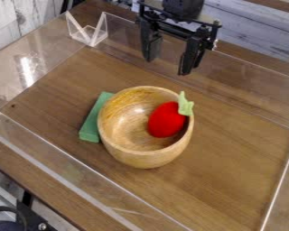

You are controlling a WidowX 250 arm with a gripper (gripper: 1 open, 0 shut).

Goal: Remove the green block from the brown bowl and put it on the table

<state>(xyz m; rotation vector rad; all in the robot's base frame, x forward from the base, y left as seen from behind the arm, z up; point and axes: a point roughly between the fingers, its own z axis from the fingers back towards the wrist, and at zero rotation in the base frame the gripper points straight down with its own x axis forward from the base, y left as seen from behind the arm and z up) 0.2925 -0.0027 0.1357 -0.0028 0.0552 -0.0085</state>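
Green block point(93, 118) already on table point(231, 153) at nine o'clock of brown bowl point(144, 137); gripper point(169, 56) at twelve, fingers apart, empty.

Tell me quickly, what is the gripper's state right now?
Gripper: open, fingers apart, holding nothing, above the table behind the bowl.
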